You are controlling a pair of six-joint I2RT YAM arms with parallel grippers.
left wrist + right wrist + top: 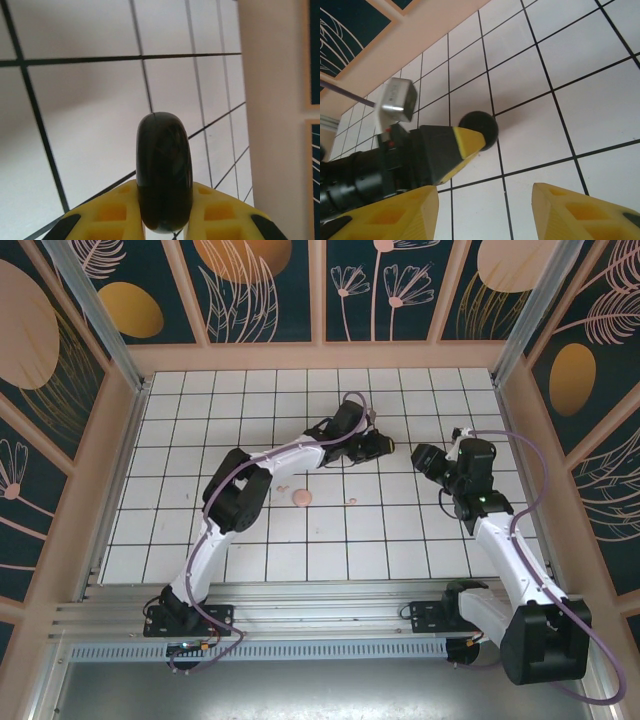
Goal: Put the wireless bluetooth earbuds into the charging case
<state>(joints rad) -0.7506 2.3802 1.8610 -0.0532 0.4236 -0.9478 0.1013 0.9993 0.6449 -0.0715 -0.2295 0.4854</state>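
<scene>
Left wrist view has the left gripper (165, 220) clamped on a black case (165, 170), held edge-on between the yellow fingers (115, 210), whose lower parts are cut off by the frame; a thin seam shows at the case's top, and what is inside cannot be told. Right wrist view shows the same case partly hidden behind one yellow fingertip, over the white tiled table (580, 100); whether it touches the tiles is unclear; the right gripper (485, 210) is near it, fingers well apart with only bare tile between them. Top view shows a pink case (302, 498) lying on the tiles beside the left arm; two pale pink specks, the earbuds (350, 502), lie loose on either side of it, too small to make out their shape.
</scene>
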